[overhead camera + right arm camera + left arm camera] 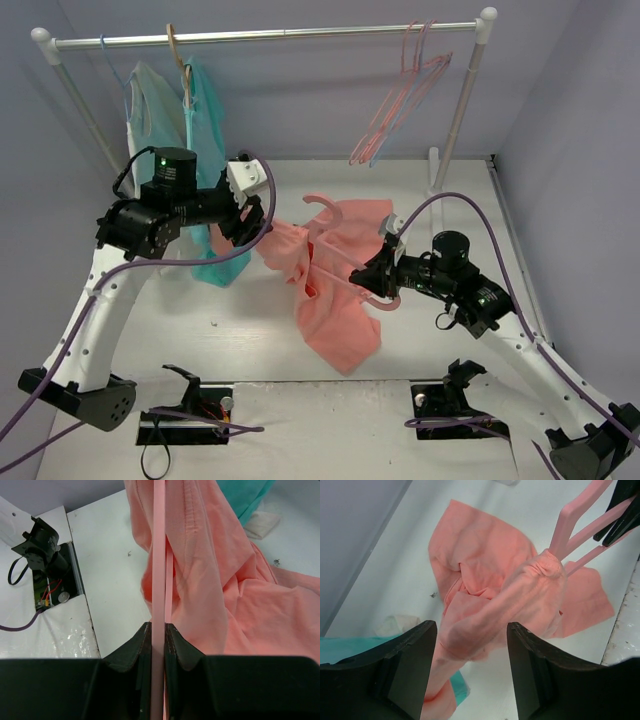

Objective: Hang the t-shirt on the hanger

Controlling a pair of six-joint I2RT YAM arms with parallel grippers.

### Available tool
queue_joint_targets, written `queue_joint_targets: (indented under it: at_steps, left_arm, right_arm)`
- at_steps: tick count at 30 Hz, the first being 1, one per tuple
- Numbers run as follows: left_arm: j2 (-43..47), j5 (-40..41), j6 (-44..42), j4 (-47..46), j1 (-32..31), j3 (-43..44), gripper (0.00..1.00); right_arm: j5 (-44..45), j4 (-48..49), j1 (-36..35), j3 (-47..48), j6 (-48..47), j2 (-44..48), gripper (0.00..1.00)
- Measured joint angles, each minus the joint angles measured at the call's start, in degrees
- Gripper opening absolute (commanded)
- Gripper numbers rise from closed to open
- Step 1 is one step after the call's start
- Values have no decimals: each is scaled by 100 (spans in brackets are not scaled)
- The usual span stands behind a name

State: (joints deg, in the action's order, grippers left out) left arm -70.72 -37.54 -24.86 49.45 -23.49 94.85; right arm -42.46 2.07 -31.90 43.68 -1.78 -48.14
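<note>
The salmon t-shirt (335,300) is draped over the thick pink hanger (322,208), bunched on one of its arms and trailing down onto the table. My right gripper (372,275) is shut on the hanger's bar (158,555), with shirt fabric (230,585) hanging to its left. My left gripper (255,222) is open at the shirt's left end. In the left wrist view its jaws (470,627) stand wide apart, with a bunched fold of the shirt (520,600) just beyond the tips and the hanger (570,520) at the upper right.
A clothes rail (270,36) crosses the back, with a teal garment (205,130) and a pale mint garment (150,100) at its left and thin pink hangers (400,100) at its right. The teal hem (215,262) hangs beside my left gripper. Mounting plates (185,415) sit at the near edge.
</note>
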Motion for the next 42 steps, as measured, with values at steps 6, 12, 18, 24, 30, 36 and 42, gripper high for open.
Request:
queue_joint_targets:
  at_steps: [6, 12, 18, 24, 30, 36, 42]
  left_arm:
    - [-470, -1104, -273, 52, 398, 11, 57]
    - [-874, -1759, -778, 557, 433, 186, 57]
    - [-1049, -2225, -1185, 949, 439, 258, 57]
    - [-1237, -2514, -1515, 1388, 439, 385, 51]
    - [-1333, -2522, -1749, 1722, 439, 404, 38]
    - [-1333, -2518, -1867, 1816, 439, 404, 19]
    - [-1283, -2573, -2068, 2022, 435, 380, 0]
  right_arm:
    - [-68, -68, 0, 61, -48, -39, 0]
    - [-70, -109, 0, 85, -116, -63, 0]
    - [-197, -164, 4, 210, -160, -258, 0]
    - [-350, -247, 24, 420, -271, -551, 0]
    - [-509, -365, 44, 581, -396, -761, 0]
    - [-608, -417, 50, 728, -501, -887, 0]
    - [-603, -474, 160, 848, -669, -1071, 0]
